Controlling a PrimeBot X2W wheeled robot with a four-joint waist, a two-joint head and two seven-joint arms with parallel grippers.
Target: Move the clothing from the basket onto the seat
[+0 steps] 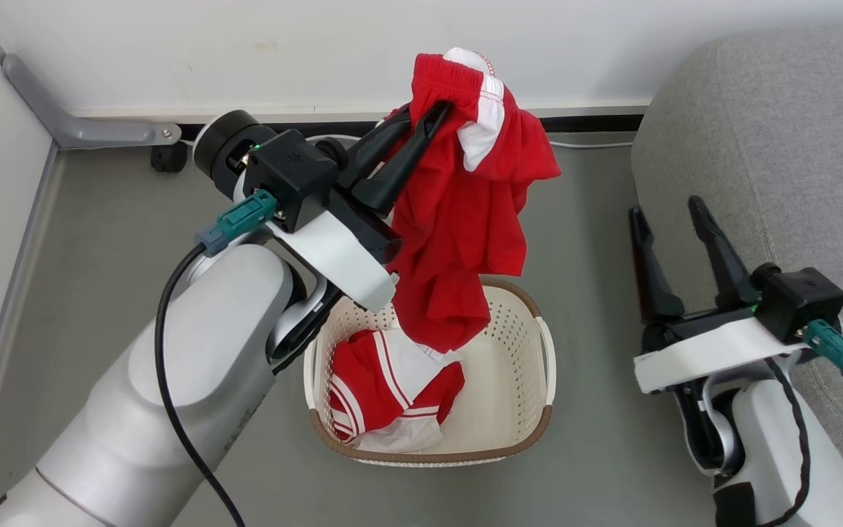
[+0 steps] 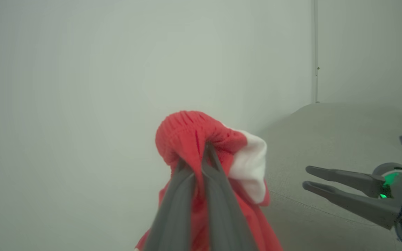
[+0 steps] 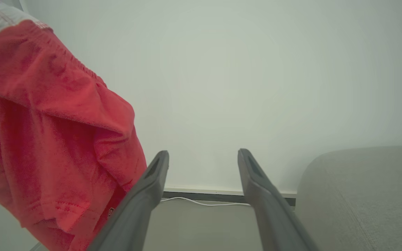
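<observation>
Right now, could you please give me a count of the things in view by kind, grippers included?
Red garments: 2 (hanging garment pinched by the left gripper; second garment lying in the basket)
Baskets: 1
Seats: 1 (the seat)
Grippers: 2 (left shut, right gripper open and holding nothing)
Total: 6

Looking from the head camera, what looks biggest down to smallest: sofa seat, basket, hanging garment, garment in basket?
seat
hanging garment and basket: about alike, garment nearer camera
garment in basket
</observation>
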